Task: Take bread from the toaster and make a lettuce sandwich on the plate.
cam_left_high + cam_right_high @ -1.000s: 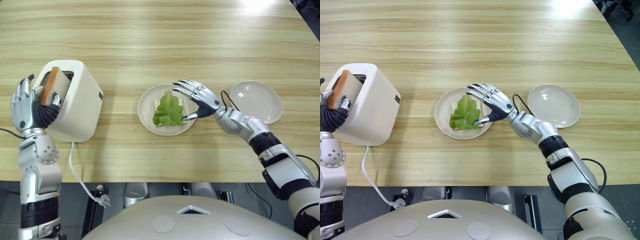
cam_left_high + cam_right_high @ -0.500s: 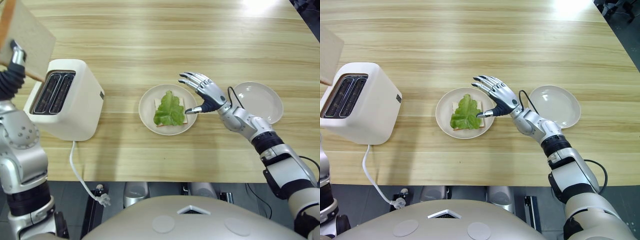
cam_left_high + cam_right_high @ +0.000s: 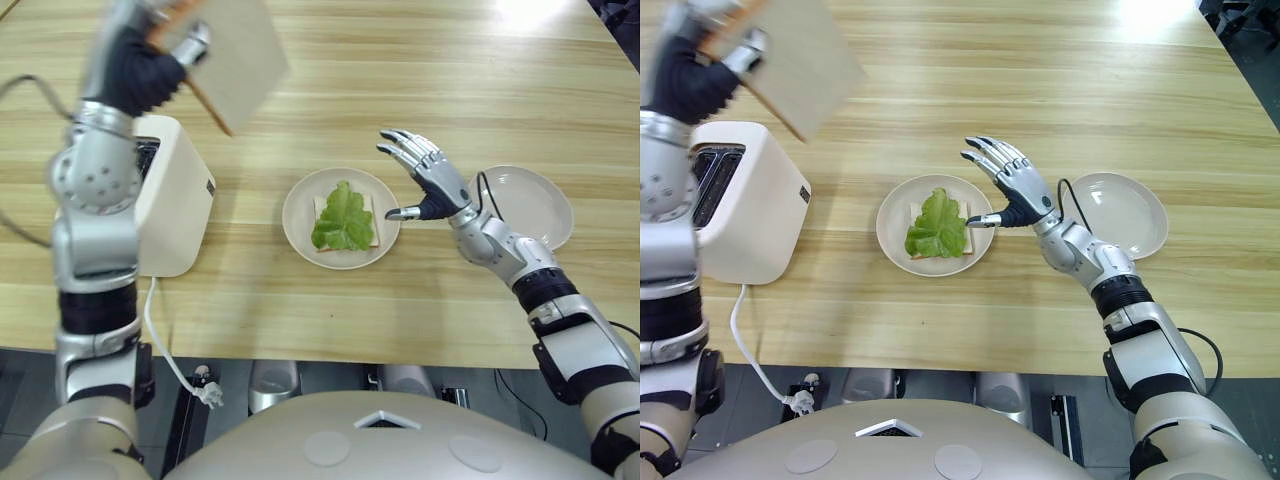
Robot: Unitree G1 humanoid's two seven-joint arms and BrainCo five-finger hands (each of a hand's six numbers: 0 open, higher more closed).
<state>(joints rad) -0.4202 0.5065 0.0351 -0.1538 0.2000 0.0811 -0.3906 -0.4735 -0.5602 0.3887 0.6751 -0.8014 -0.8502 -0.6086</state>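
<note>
Left robot hand: I am holding my left robot hand (image 3: 140,65) raised high above the toaster, fingers clamped on a bread slice.
Bread slice: the bread slice (image 3: 235,50) is tilting in my grasp, its broad pale face turned toward the camera and a browned crust edge showing along its lower left side. It is hanging in the air, clear of the toaster, over the desk.
Toaster: the white toaster (image 3: 178,200) is standing on the left part of the desk (image 3: 400,80), partly hidden behind my left arm. Its slots are facing up.
Cord: a white cord (image 3: 155,335) is trailing from the toaster over the near edge of the desk, ending in a plug (image 3: 208,392).
Plate: the round plate (image 3: 292,212) is sitting near the middle of the desk, to the right of the toaster.
Lower slice: a second slice (image 3: 372,226) is lying flat on the plate.
Lettuce: a green lettuce leaf (image 3: 342,218) is lying on top of that slice, covering most of it.
Right robot hand: I am holding my right robot hand (image 3: 432,180) just beside the plate's right rim, fingers spread apart and grasping nothing, thumb tip pointing toward the plate.
Second plate: an empty plate (image 3: 540,205) is sitting to the right, my right forearm crossing its left edge.
</note>
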